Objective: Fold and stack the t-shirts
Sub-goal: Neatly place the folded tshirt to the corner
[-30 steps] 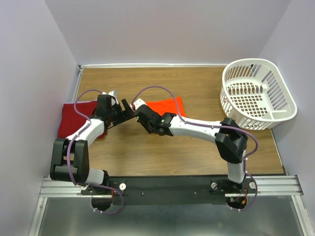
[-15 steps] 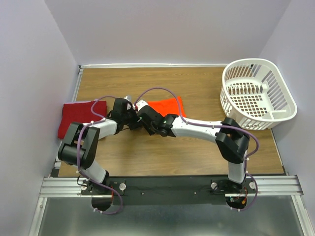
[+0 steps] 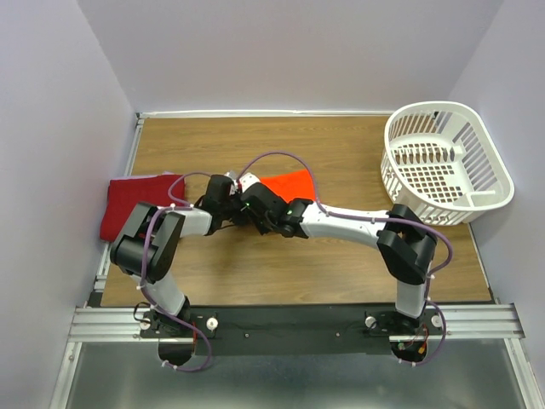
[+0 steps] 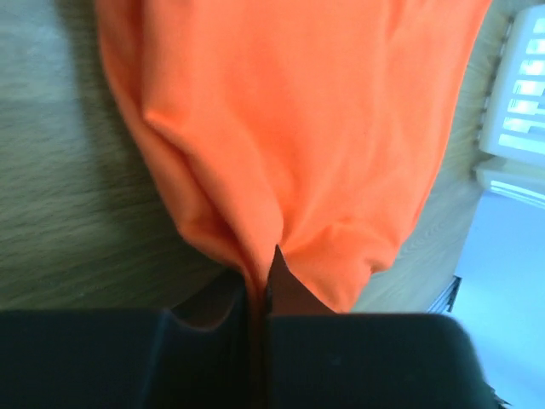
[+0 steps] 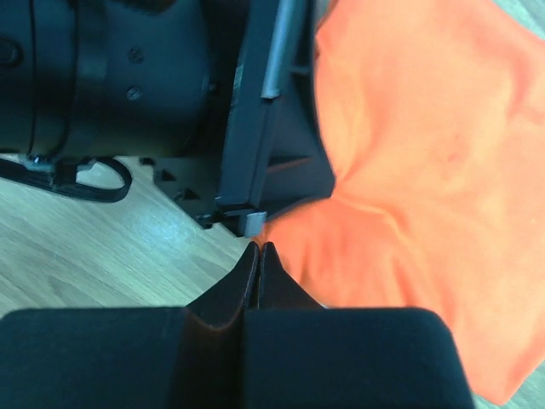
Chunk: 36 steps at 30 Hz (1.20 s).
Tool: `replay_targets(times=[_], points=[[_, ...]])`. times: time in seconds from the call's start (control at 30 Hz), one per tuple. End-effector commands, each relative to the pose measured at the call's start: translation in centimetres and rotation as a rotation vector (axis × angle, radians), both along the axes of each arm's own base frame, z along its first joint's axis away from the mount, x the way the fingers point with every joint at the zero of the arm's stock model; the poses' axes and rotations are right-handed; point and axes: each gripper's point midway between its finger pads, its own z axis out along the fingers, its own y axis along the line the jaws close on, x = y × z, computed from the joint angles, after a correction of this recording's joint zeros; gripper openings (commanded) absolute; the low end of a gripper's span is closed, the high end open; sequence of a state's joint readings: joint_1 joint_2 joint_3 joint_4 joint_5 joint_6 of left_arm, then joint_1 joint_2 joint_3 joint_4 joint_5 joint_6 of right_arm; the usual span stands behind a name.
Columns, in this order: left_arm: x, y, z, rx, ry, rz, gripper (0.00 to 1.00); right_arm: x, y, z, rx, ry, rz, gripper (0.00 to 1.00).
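Far left: crimson t-shirt [image 3: 123, 200], folded flat, right at the desk's [image 3: 341, 149] left edge and close to the left wall. The left arm's elbow crosses over its right part.

Left hand [image 4: 260, 288] reaches right, toward mid-desk. Its fingers are pinched together on a raised fold at the near-left edge of the orange t-shirt [image 3: 289, 181]. In the left wrist view the cloth bunches into a ridge running into the tips, with wood showing to the left of it.

Right hand [image 5: 258, 254] comes in from the right, low, and sits just beside the left hand, almost touching its body. Fingers are pressed together and the tips sit on the same orange edge. Cannot tell whether any cloth is caught between them.

The orange t-shirt lies at mid-desk, slightly toward the back, spread away from both hands to the right and rear. It is well apart from the crimson one, with the two wrists filling the gap between them.

Open wood: a wide strip behind both shirts up to the back wall, another in front down to the near edge, and a stretch to the right of the orange shirt.

Far right: white lattice basket [image 3: 438, 106] in the back right corner, its right side overhanging the desk edge near the right wall.
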<state>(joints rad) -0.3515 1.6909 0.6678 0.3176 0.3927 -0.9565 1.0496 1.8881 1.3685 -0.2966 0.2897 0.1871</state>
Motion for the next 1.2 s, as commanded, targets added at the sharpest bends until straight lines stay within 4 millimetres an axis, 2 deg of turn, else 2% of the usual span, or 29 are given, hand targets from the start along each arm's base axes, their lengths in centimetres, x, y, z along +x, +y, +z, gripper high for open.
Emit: replay_targets(times=[0.0,0.07,0.1,0.13,0.2,0.27,0.3,0.33,0.37,0.4,0.43,0.47,0.5,0.57,0.7,0.83,0.97,1.17], points=[[1.3,1.0,-0.6,0.121,-0.040,-0.003,0.03,-0.3,0.5,1.8,0.077,-0.005,0.002,0.00],[2.5,1.5,-0.1,0.176,-0.079,-0.001,0.00,-0.5,0.5,1.8,0.087,0.005,0.006,0.00],[2.5,1.9,-0.1,0.208,-0.072,-0.002,0.00,-0.9,0.7,1.9,0.096,0.017,0.023,0.02],[3.5,2.4,0.5,0.261,-0.117,-0.005,0.00,-1.1,0.6,1.8,0.099,0.026,0.026,0.10],[3.7,3.5,0.4,0.341,-0.114,-0.003,0.00,-1.3,0.3,2.2,0.109,0.025,0.022,0.28],[5.2,4.9,1.8,0.447,-0.184,0.007,0.00,-1.6,-0.7,1.8,0.095,0.026,0.004,0.47],[4.7,6.0,1.4,0.507,-0.156,0.001,0.00,-1.4,-1.3,1.9,0.088,0.011,-0.018,0.50],[5.2,7.4,1.7,0.583,-0.162,0.031,0.00,-1.4,-1.8,2.7,0.097,-0.004,-0.025,0.53],[6.1,8.0,2.7,0.645,-0.198,0.009,0.00,-1.6,-2.2,2.6,0.089,-0.009,-0.033,0.59],[5.3,9.1,2.3,0.711,-0.151,-0.008,0.00,-1.6,-3.4,2.0,0.064,-0.018,-0.054,0.62],[5.6,10.8,2.3,0.802,-0.132,0.019,0.00,-1.6,-3.9,2.7,0.072,-0.032,-0.064,0.64],[5.5,11.6,2.4,0.858,-0.120,0.015,0.00,-1.5,-4.5,2.7,0.068,-0.039,-0.074,0.67],[5.3,12.6,2.9,0.923,-0.093,0.000,0.00,-1.6,-5.6,2.0,0.043,-0.042,-0.091,0.73],[4.9,15.0,3.7,1.050,-0.049,0.027,0.00,-1.4,-6.8,1.8,0.026,-0.057,-0.116,0.84],[4.0,18.3,6.5,1.187,-0.029,0.085,0.00,-1.2,-9.5,-0.4,-0.035,-0.072,-0.155,0.90],[2.3,22.0,8.9,1.319,0.025,0.146,0.00,-0.3,-11.6,-1.1,-0.001,-0.077,-0.205,1.00],[1.2,23.9,10.7,1.351,0.041,0.173,0.00,0.5,-13.9,-2.2,0.035,-0.030,-0.269,1.00],[0.4,25.8,14.2,1.378,0.022,0.239,0.00,0.3,-13.2,-2.5,0.098,0.007,-0.249,1.00]])
